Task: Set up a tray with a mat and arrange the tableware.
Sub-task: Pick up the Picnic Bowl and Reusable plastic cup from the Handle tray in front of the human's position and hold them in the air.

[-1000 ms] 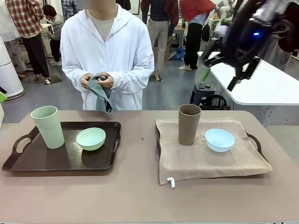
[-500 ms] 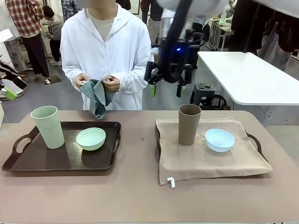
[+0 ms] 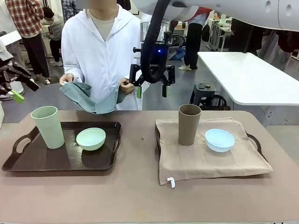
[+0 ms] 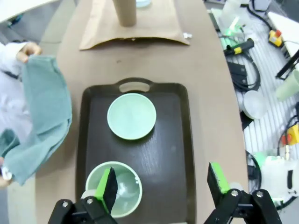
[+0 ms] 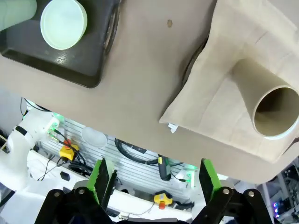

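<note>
Grey-green mat cloth [image 3: 91,100], held by the person [image 3: 100,46], hangs just behind the dark tray [image 3: 56,158] bearing the pale green cup [image 3: 48,127] and pale green bowl [image 3: 90,138], so the left gripper [image 4: 162,179], spread above that tray, and the right gripper [image 3: 151,91], spread beyond its far edge, should probably take the cloth from the person first.

Cup [image 3: 48,127] left of bowl [image 3: 90,138], in tray [image 3: 46,159]
</note>
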Robot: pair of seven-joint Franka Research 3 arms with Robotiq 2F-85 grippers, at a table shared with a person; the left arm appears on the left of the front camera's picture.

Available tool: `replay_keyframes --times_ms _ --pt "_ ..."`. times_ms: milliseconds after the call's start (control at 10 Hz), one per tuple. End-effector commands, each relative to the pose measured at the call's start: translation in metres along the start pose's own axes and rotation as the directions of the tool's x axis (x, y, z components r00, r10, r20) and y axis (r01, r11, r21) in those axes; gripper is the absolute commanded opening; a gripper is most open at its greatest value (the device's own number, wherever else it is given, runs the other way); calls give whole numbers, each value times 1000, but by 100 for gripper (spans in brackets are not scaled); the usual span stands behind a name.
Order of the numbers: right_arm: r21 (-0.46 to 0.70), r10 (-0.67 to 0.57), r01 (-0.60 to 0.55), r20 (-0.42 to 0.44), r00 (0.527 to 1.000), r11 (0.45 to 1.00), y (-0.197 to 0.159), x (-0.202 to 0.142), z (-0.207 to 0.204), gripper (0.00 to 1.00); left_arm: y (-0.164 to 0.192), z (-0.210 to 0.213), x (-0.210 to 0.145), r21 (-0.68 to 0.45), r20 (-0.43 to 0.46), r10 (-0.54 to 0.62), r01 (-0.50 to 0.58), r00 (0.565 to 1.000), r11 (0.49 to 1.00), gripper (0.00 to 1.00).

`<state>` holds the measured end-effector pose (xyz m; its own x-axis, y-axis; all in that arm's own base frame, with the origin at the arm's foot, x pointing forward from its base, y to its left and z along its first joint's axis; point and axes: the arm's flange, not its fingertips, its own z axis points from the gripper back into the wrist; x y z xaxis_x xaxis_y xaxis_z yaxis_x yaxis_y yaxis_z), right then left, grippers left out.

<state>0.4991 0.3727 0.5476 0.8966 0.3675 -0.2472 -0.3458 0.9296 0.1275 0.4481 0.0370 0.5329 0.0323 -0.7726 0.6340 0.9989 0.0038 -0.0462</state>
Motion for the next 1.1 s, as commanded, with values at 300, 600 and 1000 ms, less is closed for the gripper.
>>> replay_keyframes --times_ms 300,600,1000 --pt "-3 -16 16 11 1000 1000 -8 -6 -3 100 -6 3 0 22 5 17 -17 1000 1000 100" --pt "-20 -18 19 71 997 1000 25 21 -21 100 32 19 -46 11 85 29 -30 996 999 100" --pt "-114 12 8 174 985 993 82 39 -54 100 65 15 -103 -56 210 35 -24 977 998 100"
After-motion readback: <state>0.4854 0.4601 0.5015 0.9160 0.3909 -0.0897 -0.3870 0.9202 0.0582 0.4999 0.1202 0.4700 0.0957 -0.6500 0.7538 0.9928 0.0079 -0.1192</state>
